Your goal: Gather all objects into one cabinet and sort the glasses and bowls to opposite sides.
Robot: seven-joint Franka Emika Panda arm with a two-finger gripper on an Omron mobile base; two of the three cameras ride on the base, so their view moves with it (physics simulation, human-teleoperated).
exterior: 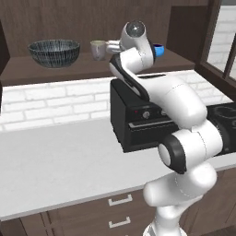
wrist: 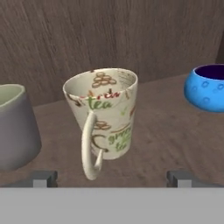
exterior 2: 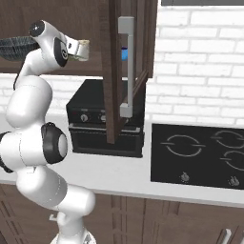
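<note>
Gripper [wrist: 113, 177]: we see the 2 dark finger tips standing wide apart at the bottom of the hand view, with nothing between them — the gripper holds nothing.

Beige cup [wrist: 105, 116]: it stands on the cabinet shelf [wrist: 166, 131] straight ahead of the gripper, between the lines of the 2 tips but not touching them. It has printed tea lettering and a handle that points toward the gripper. It leans a little in the hand view; we cannot tell if this is the cup or the camera.

Grey cup [wrist: 15, 127]: just beside the beige cup, ahead of the tip at the left edge of the hand view.

Small blue bowl [wrist: 205, 87]: further ahead and to the other side, apart from the beige cup.

Large dark bowl [exterior: 54, 51]: on the same shelf, well apart from the gripper, beyond the grey cup.

Step in hand: we judge that all 4 objects are on 1 shelf already, and the sorting is in work — the 2 cups together in the middle, 1 bowl at each end.

Next move: probably 1 bowl must go to the other one, so the gripper should back off without pushing the handle.
</note>
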